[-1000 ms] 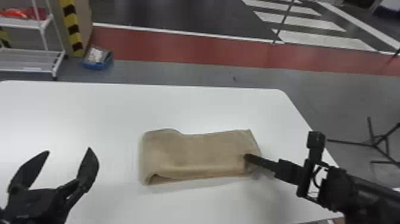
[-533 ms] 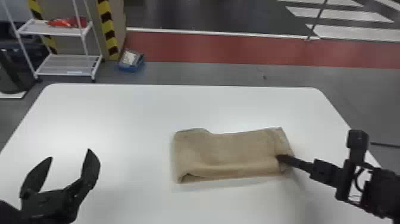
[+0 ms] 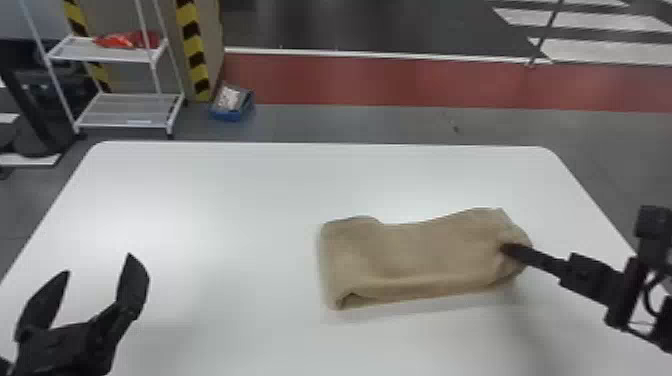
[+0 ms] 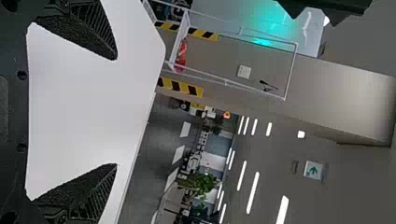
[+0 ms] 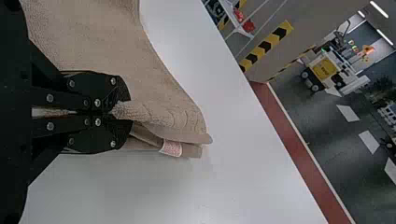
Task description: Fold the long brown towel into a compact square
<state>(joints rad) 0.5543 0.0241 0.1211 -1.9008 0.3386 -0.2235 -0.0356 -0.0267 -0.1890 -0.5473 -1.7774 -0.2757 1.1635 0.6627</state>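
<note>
You look to be past the first fold or folds: the brown towel (image 3: 425,255) lies on the right half of the tabletop (image 3: 225,200) as a layered oblong, with a raised, uneven left end. It is clearly wider than it is deep, so I judge that at least one more fold, right end over left, stands between you and a compact square, plus some straightening. Your right gripper (image 5: 119,112) has its jaws closed on a pinch of cloth at the towel's right end, near a small label (image 5: 171,148). Your left gripper (image 3: 99,264) waits above the tabletop's near left part, jaws spread wide with nothing between them. Counting up, you have one towel, one label in sight, one tabletop and two grippers, one of them holding cloth.
</note>
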